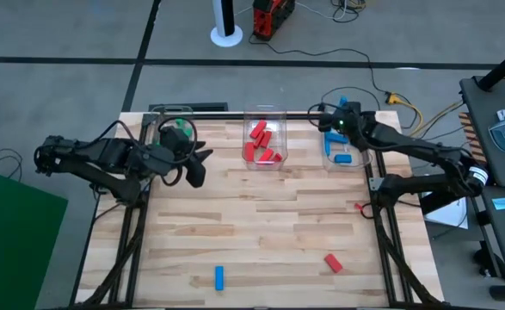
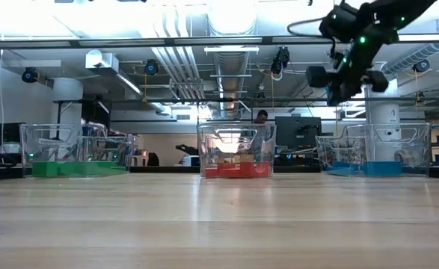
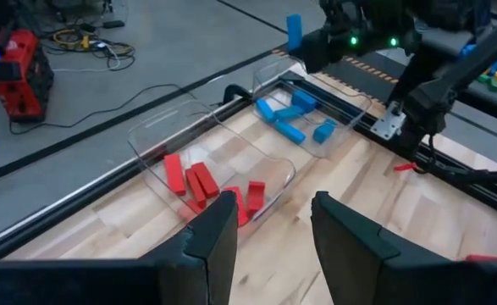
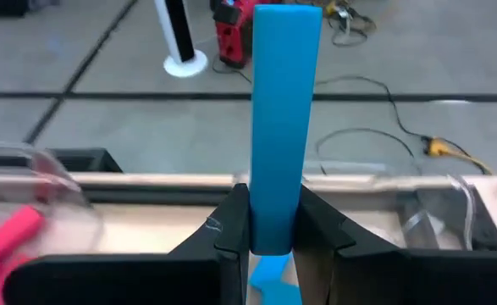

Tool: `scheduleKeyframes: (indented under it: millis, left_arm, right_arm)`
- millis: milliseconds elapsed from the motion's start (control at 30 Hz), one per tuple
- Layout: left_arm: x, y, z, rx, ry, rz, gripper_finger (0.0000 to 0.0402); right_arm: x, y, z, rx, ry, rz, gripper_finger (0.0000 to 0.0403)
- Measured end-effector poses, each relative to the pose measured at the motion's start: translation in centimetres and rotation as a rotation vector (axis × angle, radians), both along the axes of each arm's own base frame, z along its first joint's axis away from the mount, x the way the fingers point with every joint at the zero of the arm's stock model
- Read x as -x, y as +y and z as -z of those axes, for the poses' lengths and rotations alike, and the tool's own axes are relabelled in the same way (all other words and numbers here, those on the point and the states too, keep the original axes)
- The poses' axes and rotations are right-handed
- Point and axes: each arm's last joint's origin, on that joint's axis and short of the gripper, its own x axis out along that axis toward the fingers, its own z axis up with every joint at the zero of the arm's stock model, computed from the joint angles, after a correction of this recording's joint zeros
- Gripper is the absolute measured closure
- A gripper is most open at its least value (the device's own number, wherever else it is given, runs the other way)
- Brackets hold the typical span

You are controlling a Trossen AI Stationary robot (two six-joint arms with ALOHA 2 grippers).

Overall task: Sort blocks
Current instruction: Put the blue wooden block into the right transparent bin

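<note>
overhead, the right gripper (image 4: 275, 233) hangs above the right bin (image 1: 345, 148) at the far right of the surface, pinching an upright blue block (image 4: 285, 119) between its fingers, the block's upper end standing clear above them. the right arm reaches in from the right edge, raised well off the wood. the left gripper (image 3: 271, 229) sits at the far left of the surface, just beside the left bin (image 1: 168, 129), with its fingers spread and nothing between them, facing toward the middle bin.

three clear bins stand in a row along the far edge. the left bin holds green blocks (image 2: 77, 169), the middle bin (image 1: 264, 138) holds red blocks (image 3: 199, 185), and the right bin holds blue blocks (image 3: 292, 117).

on the wooden surface (image 1: 261, 224), one loose blue block (image 1: 219, 276) lies near the front edge left of centre, and one loose red block (image 1: 333, 263) lies to its right, well apart from it. beyond the far edge is a grey floor with cables, a red device (image 1: 272, 17) and a white post base (image 1: 227, 34). level across the wood, an open workshop with ceiling pipes shows behind the bins.
</note>
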Motion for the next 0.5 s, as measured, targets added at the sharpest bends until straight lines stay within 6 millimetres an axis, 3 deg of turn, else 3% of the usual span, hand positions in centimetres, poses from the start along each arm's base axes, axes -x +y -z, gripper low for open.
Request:
scheduleKeyframes:
  millis: [500]
  left_arm:
    - [-0.1, 0.7, 0.0, -0.012, 0.009, -0.029, 0.0271]
  right_arm:
    - [1.5, 1.0, 5.1, -0.094, 0.101, 0.061, 0.035]
